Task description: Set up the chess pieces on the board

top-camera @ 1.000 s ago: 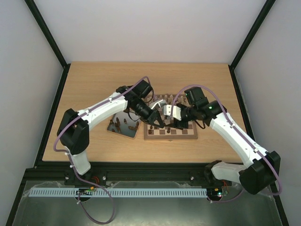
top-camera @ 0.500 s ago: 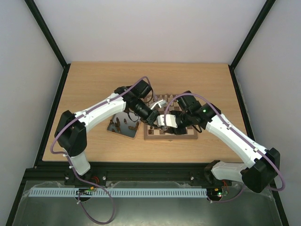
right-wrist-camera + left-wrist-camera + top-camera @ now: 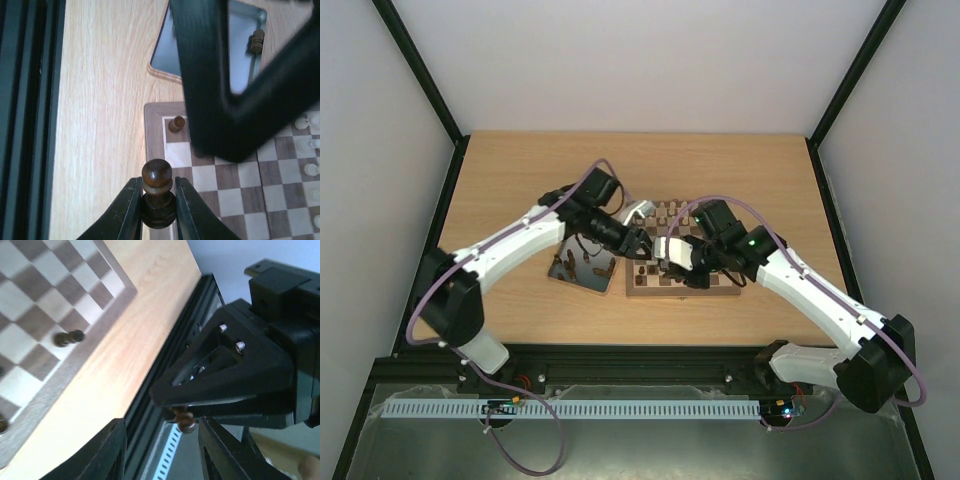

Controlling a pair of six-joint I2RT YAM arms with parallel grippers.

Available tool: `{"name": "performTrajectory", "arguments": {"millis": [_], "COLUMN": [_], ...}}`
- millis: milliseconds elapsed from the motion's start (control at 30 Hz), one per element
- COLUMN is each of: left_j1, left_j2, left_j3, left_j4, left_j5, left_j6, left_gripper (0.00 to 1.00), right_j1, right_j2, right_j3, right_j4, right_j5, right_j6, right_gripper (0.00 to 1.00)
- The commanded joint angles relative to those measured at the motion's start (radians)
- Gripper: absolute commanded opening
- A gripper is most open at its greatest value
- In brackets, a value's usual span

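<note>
A pale wooden table (image 3: 520, 190) is filling the floor of a cell that plain light walls (image 3: 620, 60) and black frame posts (image 3: 420, 75) are closing in. On it one board (image 3: 705, 288) is lying, and one shiny metal tray (image 3: 582, 283) is lying just beside its left edge. Two arms are reaching over them and are meeting above the left part of the board. The right gripper (image 3: 157, 187) is pinching one dark pawn (image 3: 156, 175) upright between its fingers, over the board's border near a corner; I cannot tell if the pawn is touching the wood. The left gripper (image 3: 162, 445) is hanging just beside it with its fingers apart and nothing between them. In the right wrist view, a second dark pawn (image 3: 176, 123) is standing on the corner square, one dark piece (image 3: 256, 40) is lying in the tray, and at least five cream pieces (image 3: 311, 169) are standing along the board's far side. More pieces are lying in the tray, but they are too small to count.
</note>
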State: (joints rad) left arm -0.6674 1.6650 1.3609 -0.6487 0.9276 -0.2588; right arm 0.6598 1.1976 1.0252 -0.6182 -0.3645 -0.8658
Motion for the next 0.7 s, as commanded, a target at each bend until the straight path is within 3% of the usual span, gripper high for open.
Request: {"name": "performTrajectory", "arguments": {"millis": [0, 133, 233, 433, 667], "left_j1": [0.032, 0.022, -0.008, -0.047, -0.098], "left_j2": [-0.156, -0.299, -0.378, -0.413, -0.328], "left_j3": [-0.141, -0.32, -0.388, -0.399, -0.327], "left_j4": [0.273, 0.553, 0.661, 0.693, 0.633], "left_j5": [-0.117, -0.235, -0.336, -0.406, -0.385], "left_j6": [-0.104, -0.202, -0.205, -0.174, -0.126], "left_gripper": [0.41, 0.42, 0.41, 0.4, 0.34], "right_j1": [-0.052, -0.133, -0.182, -0.215, -0.215], "right_j2": [-0.027, -0.031, -0.045, -0.048, -0.055], "right_j3": [-0.028, -0.054, -0.084, -0.119, -0.128], "right_j4": [0.082, 0.143, 0.197, 0.246, 0.246], "right_j5": [-0.17, -0.352, -0.452, -0.543, -0.549], "right_j6": [0.234, 0.37, 0.44, 0.49, 0.48], "right_gripper": [0.17, 0.16, 0.16, 0.14, 0.14]}}
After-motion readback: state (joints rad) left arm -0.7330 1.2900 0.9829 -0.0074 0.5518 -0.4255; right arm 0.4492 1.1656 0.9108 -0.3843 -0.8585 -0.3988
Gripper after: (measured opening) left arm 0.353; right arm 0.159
